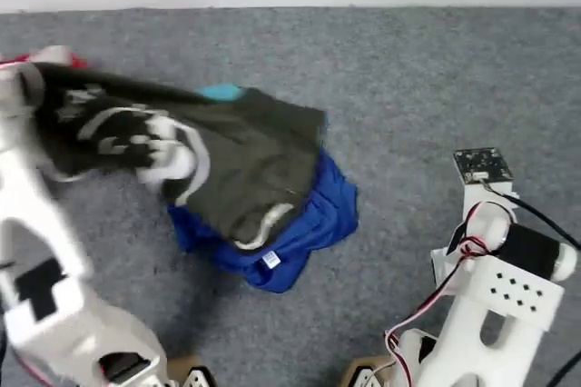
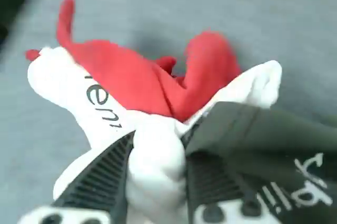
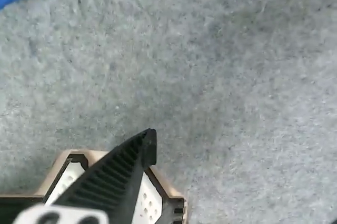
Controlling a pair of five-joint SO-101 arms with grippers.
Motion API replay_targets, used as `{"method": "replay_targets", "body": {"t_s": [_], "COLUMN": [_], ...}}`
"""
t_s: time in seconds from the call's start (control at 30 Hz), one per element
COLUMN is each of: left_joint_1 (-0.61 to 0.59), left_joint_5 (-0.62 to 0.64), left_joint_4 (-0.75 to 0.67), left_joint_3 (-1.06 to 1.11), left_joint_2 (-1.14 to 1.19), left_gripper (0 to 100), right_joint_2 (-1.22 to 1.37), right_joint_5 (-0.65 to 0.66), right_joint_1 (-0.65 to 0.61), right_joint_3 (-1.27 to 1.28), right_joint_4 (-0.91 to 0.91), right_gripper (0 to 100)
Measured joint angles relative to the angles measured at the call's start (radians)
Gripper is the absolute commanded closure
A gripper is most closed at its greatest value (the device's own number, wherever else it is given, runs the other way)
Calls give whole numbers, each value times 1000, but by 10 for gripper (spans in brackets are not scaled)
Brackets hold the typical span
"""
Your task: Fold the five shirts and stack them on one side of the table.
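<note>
Left claw (image 2: pixel 158 142) clamps a white shirt (image 2: pixel 68 92) at the bench's (image 1: pixel 408 69) left edge; right claw (image 3: pixel 142 148), open and empty, near its front right corner.

Dark olive shirt (image 1: pixel 254 160), white print on it, unfolded, sprawled crumpled across middle of table, one end drawn up toward far-left corner. Blue shirt (image 1: pixel 313 219) bunched underneath, poking out along near and right edges, small white label showing. Teal fabric (image 1: pixel 221 92) peeking out at olive shirt's far edge. Red shirt (image 2: pixel 131 74) crumpled at far left, lying against white shirt (image 2: pixel 68 98) with dark lettering. White fabric pinched in left gripper (image 2: pixel 158 155), olive shirt touching alongside.
</note>
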Motion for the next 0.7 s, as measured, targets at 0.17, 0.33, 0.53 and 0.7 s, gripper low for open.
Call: {"method": "replay_targets", "body": {"t_s": [0.17,0.33,0.53,0.7], "left_joint_1": [-103,-86,-51,106], "left_joint_5": [0,2,129,144], "left_joint_4": [0,0,6,135], "left_joint_3": [29,103,144,288], "left_joint_2": [-152,-206,-259,-267], "left_gripper": [988,987,987,981], "right_joint_2": [0,0,0,0], "right_joint_5": [0,0,0,0], "right_joint_1": [0,0,0,0], "right_joint_3": [26,37,37,37], "right_joint_4": [-28,-31,-31,-31], "right_gripper": [445,445,445,444]}}
